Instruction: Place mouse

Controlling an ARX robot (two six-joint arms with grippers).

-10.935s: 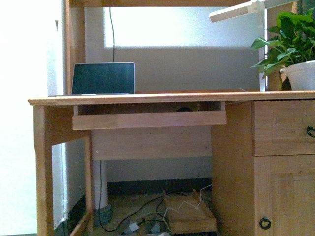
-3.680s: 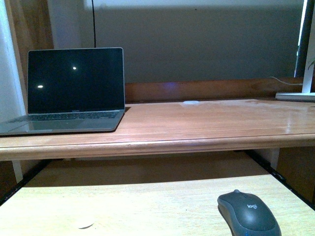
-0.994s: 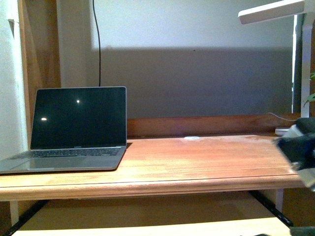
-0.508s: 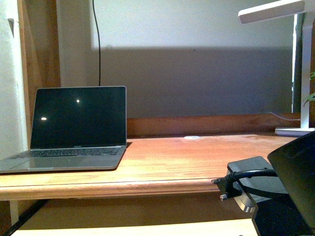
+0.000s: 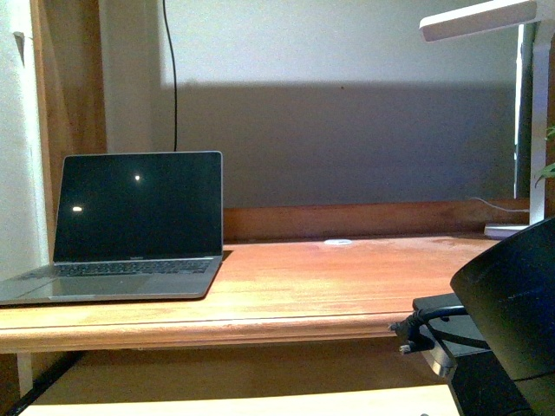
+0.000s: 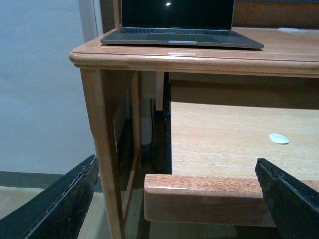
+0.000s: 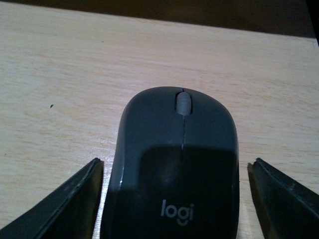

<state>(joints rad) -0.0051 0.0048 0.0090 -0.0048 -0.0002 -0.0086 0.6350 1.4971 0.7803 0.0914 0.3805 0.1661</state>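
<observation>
The mouse point(image 7: 177, 144) is a dark grey oval with a scroll wheel and a logo, lying flat on the pale pull-out tray point(image 7: 60, 74). My right gripper point(image 7: 176, 162) is open and straddles it, one finger point(image 7: 65, 204) on each side, apart from its flanks. In the front view the mouse is hidden behind my right arm point(image 5: 507, 321) at the lower right. My left gripper point(image 6: 175, 159) is open and empty, hanging in front of the tray's front rail point(image 6: 209, 201) near the desk's left leg point(image 6: 102, 124).
An open laptop point(image 5: 130, 225) stands on the left of the desk top point(image 5: 347, 286), with a small white disc point(image 5: 338, 242) to its right. Another white disc point(image 6: 278, 138) lies on the tray. A white lamp point(image 5: 486, 22) stands at the far right.
My right arm has come into the front view from the right and sunk below the desk edge, shifting slightly right in the last half second. The laptop has not moved.
</observation>
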